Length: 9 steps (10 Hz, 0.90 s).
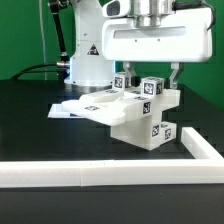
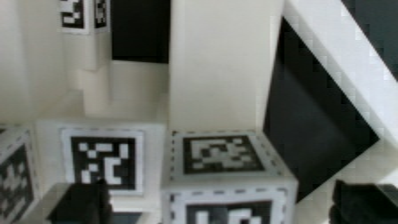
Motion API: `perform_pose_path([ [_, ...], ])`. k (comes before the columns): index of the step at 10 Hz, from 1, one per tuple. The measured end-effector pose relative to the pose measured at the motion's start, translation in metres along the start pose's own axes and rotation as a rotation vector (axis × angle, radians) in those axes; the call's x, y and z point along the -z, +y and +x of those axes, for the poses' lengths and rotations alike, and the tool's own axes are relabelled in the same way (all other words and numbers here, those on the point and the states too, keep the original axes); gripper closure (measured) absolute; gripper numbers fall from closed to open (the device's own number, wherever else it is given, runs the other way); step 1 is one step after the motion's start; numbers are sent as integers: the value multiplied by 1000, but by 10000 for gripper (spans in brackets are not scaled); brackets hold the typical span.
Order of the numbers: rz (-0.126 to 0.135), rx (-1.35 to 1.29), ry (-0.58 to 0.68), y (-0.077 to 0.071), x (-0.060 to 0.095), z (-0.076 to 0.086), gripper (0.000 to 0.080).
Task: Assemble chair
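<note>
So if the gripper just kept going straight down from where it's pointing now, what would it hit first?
Most likely the tagged top of the chair: the gripper hangs open right over it, fingers either side of a top block, though depth is hard to judge.

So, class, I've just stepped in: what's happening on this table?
A robot arm is building a white blocky chair from tagged parts. Its claw hangs directly over the partly joined structure, fingers either side of one of the top tagged cubes, jaws spread wide rather than clamped. The structure sits on the black table, behind the white border rail, with a flat white marker board beside it.
</note>
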<state>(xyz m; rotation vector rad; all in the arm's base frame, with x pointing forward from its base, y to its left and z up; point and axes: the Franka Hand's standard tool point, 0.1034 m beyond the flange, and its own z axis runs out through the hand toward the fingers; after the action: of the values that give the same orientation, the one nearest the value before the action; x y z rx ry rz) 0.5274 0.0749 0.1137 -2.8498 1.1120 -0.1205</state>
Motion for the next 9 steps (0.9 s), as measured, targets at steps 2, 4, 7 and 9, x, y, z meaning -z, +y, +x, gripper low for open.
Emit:
perform_pose_path([
  [2,11,16,-6,1,11,5,158],
  [4,19,14,-7,2,18,10,151],
  [7,13,15,-8,3,15,9,151],
  [9,11,15,-9,3,14,9,151],
])
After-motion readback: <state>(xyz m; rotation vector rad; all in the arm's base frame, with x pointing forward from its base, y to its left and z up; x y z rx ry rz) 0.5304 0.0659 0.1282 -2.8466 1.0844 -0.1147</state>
